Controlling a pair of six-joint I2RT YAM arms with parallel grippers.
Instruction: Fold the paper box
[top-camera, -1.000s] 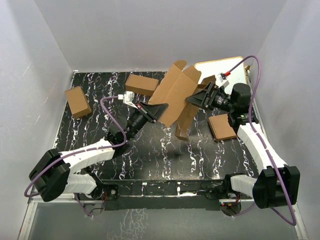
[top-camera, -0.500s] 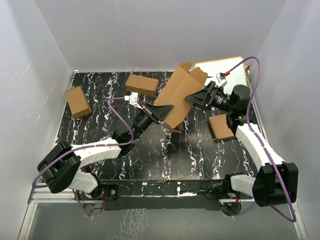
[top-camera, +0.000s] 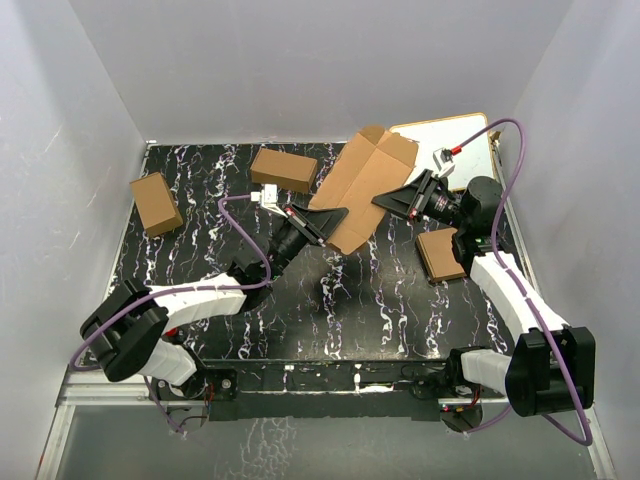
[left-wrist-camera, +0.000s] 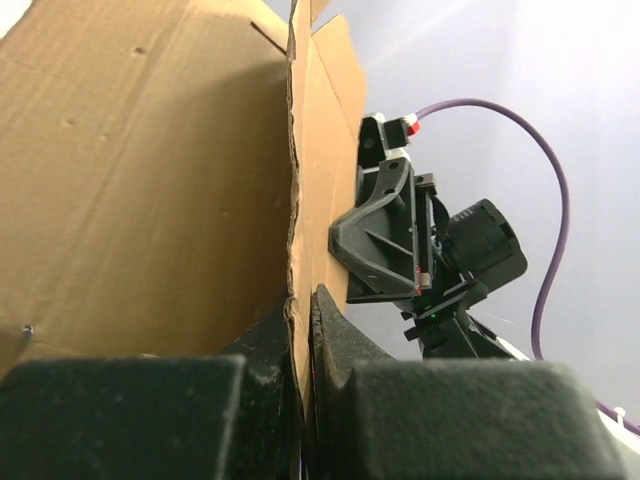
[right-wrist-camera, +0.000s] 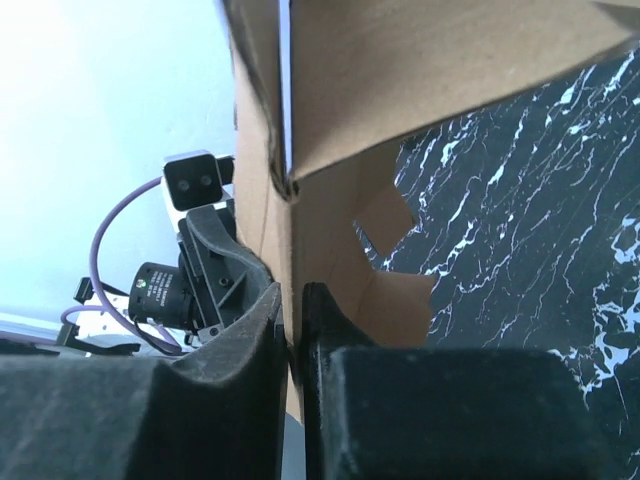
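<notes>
- Centrally, the paper box (top-camera: 362, 185) is held up off the black marbled table (top-camera: 300, 310), a partly folded brown sheet tilted toward the far right, flaps open at its far end.
- The left gripper (top-camera: 335, 214) is clamped on the sheet's near-left edge; in the left wrist view both fingers (left-wrist-camera: 345, 355) pinch the cardboard between them.
- The right gripper (top-camera: 387, 199) is pinched together on the sheet's right edge; its wrist view shows the edge between the fingers (right-wrist-camera: 240, 335).
- Two short cartons lie far left: one (top-camera: 284, 168) just beside the sheet, one (top-camera: 156, 203) near the left wall.
- A flat brown pile (top-camera: 443, 254) lies right, under the right arm.
</notes>
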